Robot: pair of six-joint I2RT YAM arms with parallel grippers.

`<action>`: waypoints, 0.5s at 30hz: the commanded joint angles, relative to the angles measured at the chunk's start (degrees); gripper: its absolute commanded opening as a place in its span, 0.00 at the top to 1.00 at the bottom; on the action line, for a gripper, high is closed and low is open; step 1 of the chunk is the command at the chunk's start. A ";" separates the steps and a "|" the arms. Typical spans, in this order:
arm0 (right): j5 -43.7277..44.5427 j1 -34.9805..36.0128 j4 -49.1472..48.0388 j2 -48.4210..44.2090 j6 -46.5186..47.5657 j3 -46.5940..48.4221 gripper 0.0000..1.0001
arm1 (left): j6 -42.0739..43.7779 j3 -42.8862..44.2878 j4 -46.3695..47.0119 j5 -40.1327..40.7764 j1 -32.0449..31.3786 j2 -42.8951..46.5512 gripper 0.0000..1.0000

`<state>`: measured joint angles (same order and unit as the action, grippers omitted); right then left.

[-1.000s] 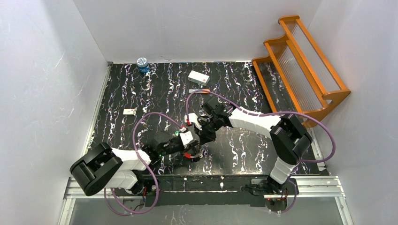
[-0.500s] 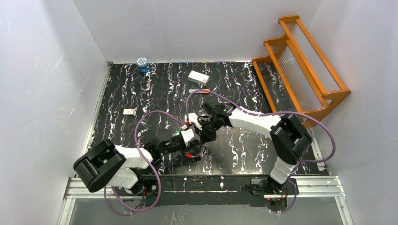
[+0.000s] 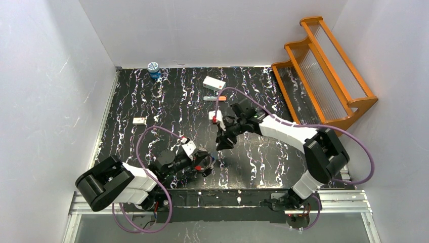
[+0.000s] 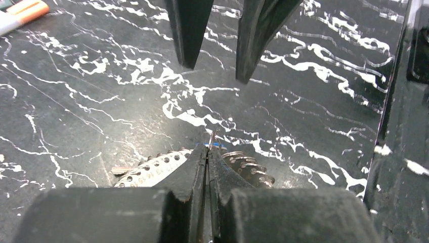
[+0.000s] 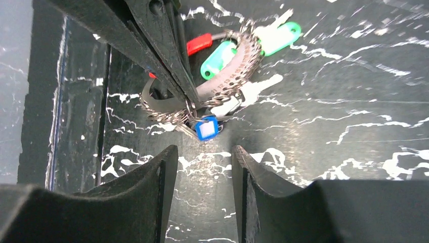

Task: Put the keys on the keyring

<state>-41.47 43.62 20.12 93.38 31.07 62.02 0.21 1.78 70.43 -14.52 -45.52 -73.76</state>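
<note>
- The table (image 3: 152, 101) is black with white marble-like veins. Plain white walls close it in on the left, back and right.
- An orange wooden rack (image 3: 363, 101) leans in the back right corner, and a blue jar (image 3: 153, 69) stands at the back left edge.
- A white box (image 3: 214, 83) lies near the back middle with an orange-tipped marker (image 3: 214, 98) just in front of it. A small white piece (image 3: 139, 120) lies toward the left.
- The keyring (image 5: 238, 66) hangs from the left fingers above the table near the front edge, a little left of the middle. It is a loop of silver chain links on a grey band, with a red clip (image 5: 199, 44) and a green tag (image 5: 217, 59) on it.
- The left fingers (image 4: 207, 164) are pressed tight together, low over the table. They pinch a thin wire at the rim of the keyring, and chain links spread out to either side of the tips.
- The blue key (image 5: 206, 128) sits right at that pinched spot, just past the left fingertips.
- The green key (image 5: 278, 36) lies at the far side of the loop from the pinch. A bare silver key (image 5: 260, 87) pokes out from under the chain.
- The right fingers (image 5: 167, 167) stand moderately apart with nothing between them, and they face the left fingertips.
- The blue key lies just ahead of the gap between the right fingers and touches neither of them. The rest of the loop lies beyond it.
</note>
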 commanded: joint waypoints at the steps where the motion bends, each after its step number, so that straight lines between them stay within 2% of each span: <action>1: -10.04 -3.43 -11.56 -5.98 -3.14 -4.32 0.48 | -3.99 -2.38 15.75 4.10 -0.10 0.14 1.00; 4: -13.68 -4.55 -17.12 -7.39 -5.22 -7.44 0.49 | -4.08 -3.18 18.94 3.46 -0.05 0.16 1.00; 8: -17.76 -4.67 -19.50 -6.59 -5.96 -8.63 0.51 | -3.81 -3.37 20.45 2.44 -0.08 1.10 1.00; 15: -20.61 -4.64 -27.36 -6.36 -9.48 -10.22 0.57 | -3.87 -4.18 20.93 2.48 -0.09 2.46 1.00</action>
<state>-57.89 39.00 0.19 87.48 24.10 52.77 -3.53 0.47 85.91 -12.43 -45.52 -73.17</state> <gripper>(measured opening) 0.457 0.013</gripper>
